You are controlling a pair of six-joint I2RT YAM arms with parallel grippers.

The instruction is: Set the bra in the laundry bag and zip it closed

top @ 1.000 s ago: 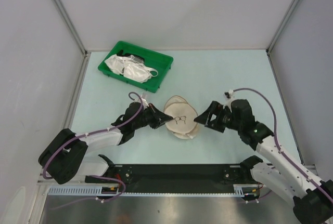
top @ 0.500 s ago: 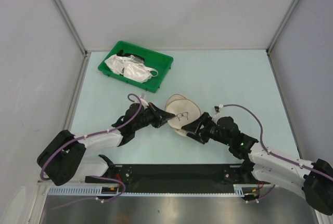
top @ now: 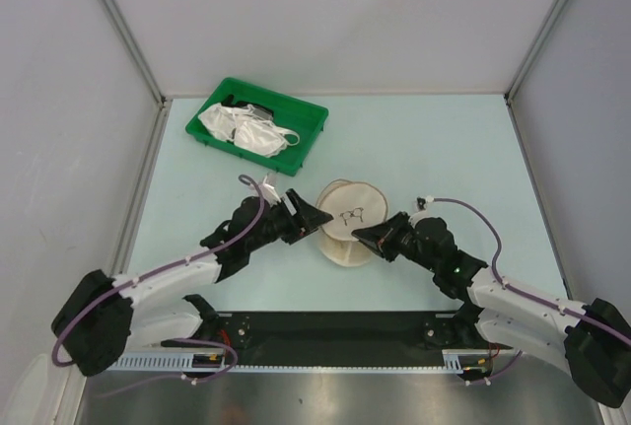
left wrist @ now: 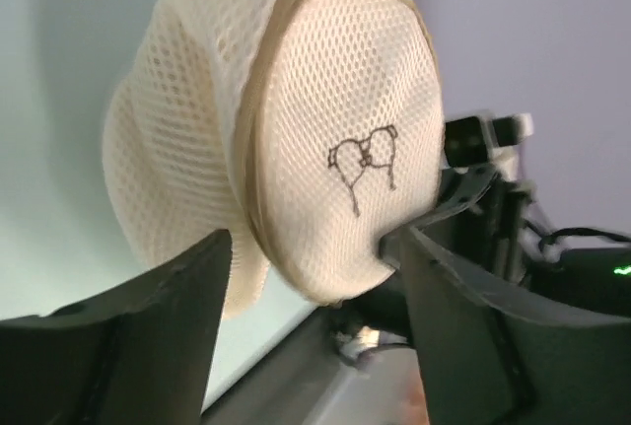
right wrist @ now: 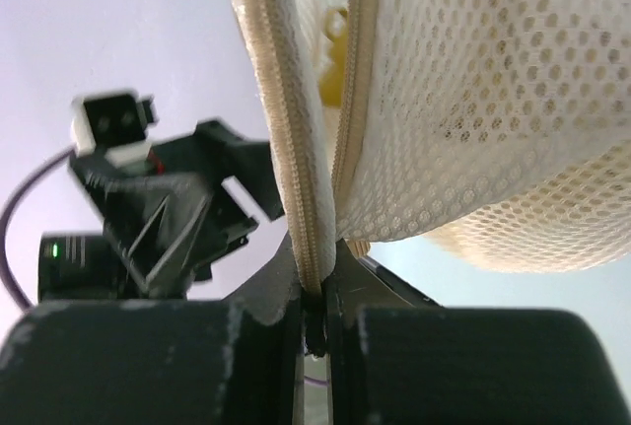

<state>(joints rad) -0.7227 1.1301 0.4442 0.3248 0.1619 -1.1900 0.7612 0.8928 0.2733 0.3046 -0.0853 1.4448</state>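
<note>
The laundry bag (top: 351, 218) is a round beige mesh case standing mid-table, its face with the dark bra drawing turned up. In the left wrist view the laundry bag (left wrist: 335, 149) hangs between the spread fingers of my left gripper (left wrist: 311, 282), which is open; its right finger (left wrist: 463, 307) sits against the drawn half. My left gripper (top: 317, 220) is at the bag's left side. My right gripper (top: 359, 234) is at its near right rim. There my right gripper (right wrist: 314, 302) is shut on the zip rim (right wrist: 296, 149). The mustard-yellow bra (right wrist: 335, 55) shows through the gap between the two halves.
A green plastic tray (top: 301, 109) holding shiny white bras (top: 246, 129) stands at the back left. Grey walls with metal corner posts close in the table on three sides. The black base rail (top: 335, 328) runs along the near edge.
My right gripper came in from the right to the bag's near rim and shut on the zip edge. My left gripper opened and let go. The bag now stands more upright.
</note>
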